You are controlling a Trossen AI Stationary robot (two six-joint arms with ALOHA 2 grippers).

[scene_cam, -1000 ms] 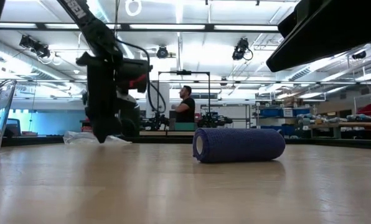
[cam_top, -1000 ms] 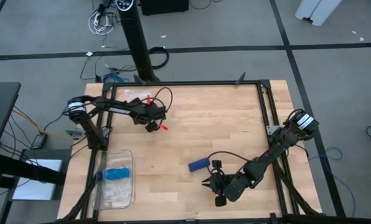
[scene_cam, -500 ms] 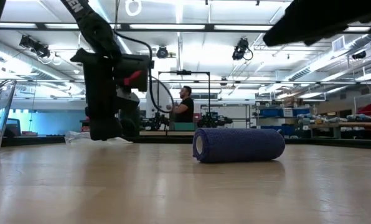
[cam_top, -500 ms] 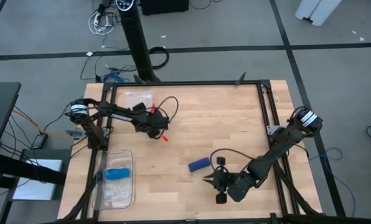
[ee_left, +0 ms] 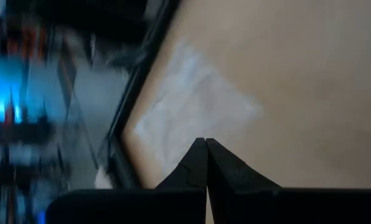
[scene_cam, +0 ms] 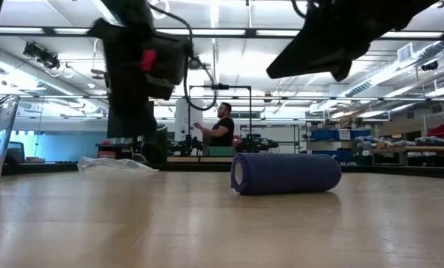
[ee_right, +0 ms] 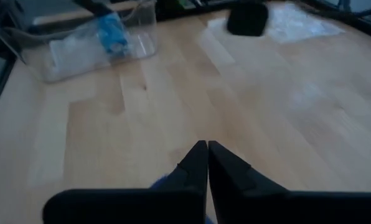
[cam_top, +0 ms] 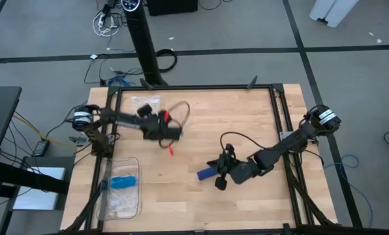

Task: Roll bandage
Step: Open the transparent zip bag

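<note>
The bandage [cam_top: 205, 175] is a compact navy-blue roll lying on its side on the wooden table, right of the middle; the low view shows the bandage [scene_cam: 285, 173] with its spiral end facing left. My right gripper [cam_top: 211, 164] hangs shut well above the roll, clear of it; the right wrist view shows its shut fingers [ee_right: 207, 149] with a sliver of blue under them. My left gripper [cam_top: 170, 140] is shut with nothing in it, well above the table's left middle, and its fingers [ee_left: 205, 146] point toward a clear bag.
A clear plastic tray [cam_top: 121, 189] holding a light-blue item stands at the near left corner. Clear plastic bags [cam_top: 145, 101] lie at the far left. Black frame rails [cam_top: 276, 124] border the table. A person [scene_cam: 223, 126] stands in the room far behind.
My left gripper has risen from close to the table and drifted a little toward the near edge. My right gripper has swung from the near edge toward the far-left, ending up over the bandage. The roll has stayed where it was.
</note>
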